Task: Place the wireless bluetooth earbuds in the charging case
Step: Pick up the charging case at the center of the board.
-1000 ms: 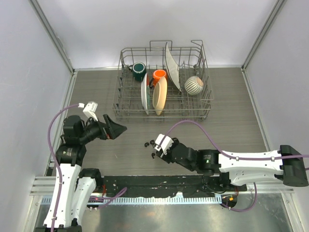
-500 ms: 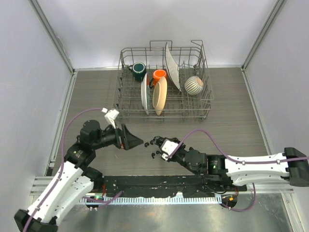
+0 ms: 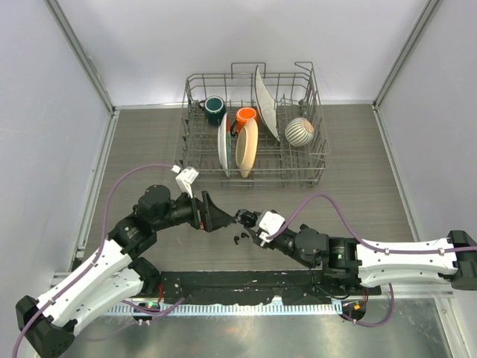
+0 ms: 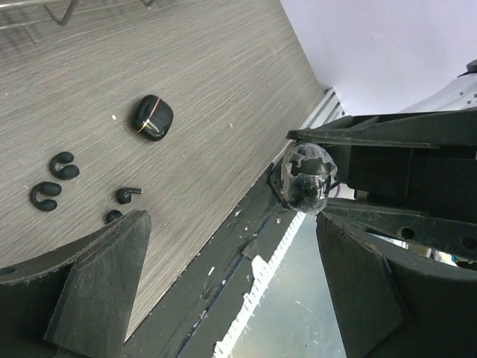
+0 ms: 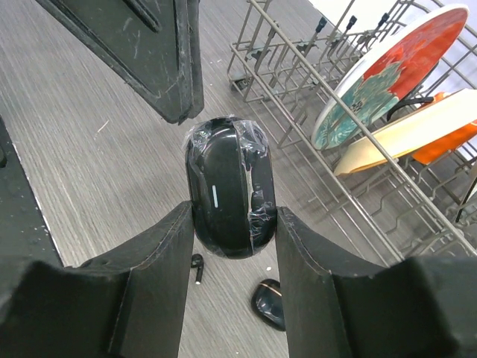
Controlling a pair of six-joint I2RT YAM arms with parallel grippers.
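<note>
My right gripper is shut on the black charging case, which is wrapped in clear film and held above the table. In the top view the right gripper meets my left gripper at the table's middle front. The left gripper is open and empty, its fingertips just short of the case without touching it. A tiny black earbud with a stem lies on the table under the case. Two earbuds show in the left wrist view and as dots in the top view.
A glossy black oval object and two C-shaped black pieces lie near the earbuds. A wire dish rack with plates, mugs and a striped bowl stands at the back. The oval also shows in the right wrist view.
My left arm has swung right until its open gripper nearly reaches the case. My right gripper has risen slightly with the case still held.
</note>
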